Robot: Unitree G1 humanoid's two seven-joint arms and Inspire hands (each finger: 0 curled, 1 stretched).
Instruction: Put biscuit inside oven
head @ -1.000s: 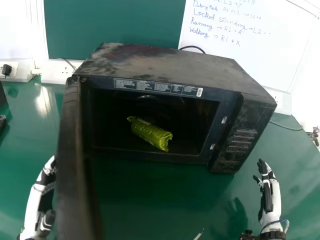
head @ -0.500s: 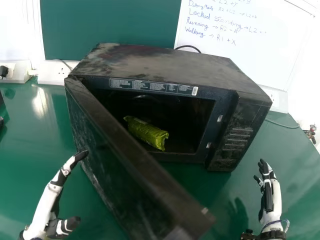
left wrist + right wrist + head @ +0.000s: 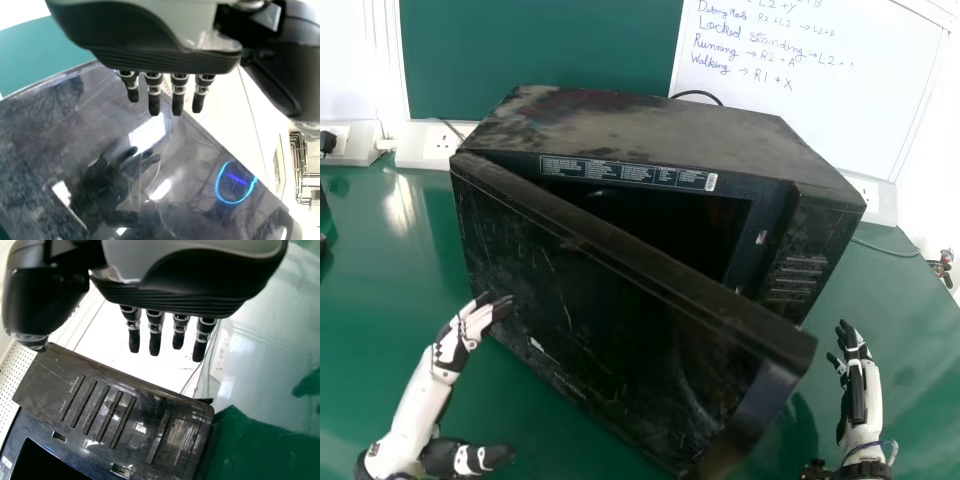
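The black oven (image 3: 650, 130) stands on the table with its door (image 3: 610, 310) partly open, slanting across the front and hiding the biscuit pack inside. My left hand (image 3: 460, 335) has its straight fingers at the outer face of the door, near the hinge side. In the left wrist view my left hand (image 3: 165, 95) extends over the glossy door (image 3: 115, 160). My right hand (image 3: 857, 375) is held open above the table, right of the oven. In the right wrist view my right hand (image 3: 167, 332) has straight fingers, with the oven's control panel (image 3: 115, 410) beyond.
The green table (image 3: 890, 330) surrounds the oven. Behind it are a whiteboard (image 3: 820, 90) with writing, a green board (image 3: 540, 50) and a socket strip (image 3: 425, 145). A cable (image 3: 885, 246) lies at the oven's right.
The oven door has swung from wide open toward the oven, covering the green biscuit pack that showed inside. My left hand has moved rightward and forward with it. My right hand has stayed still.
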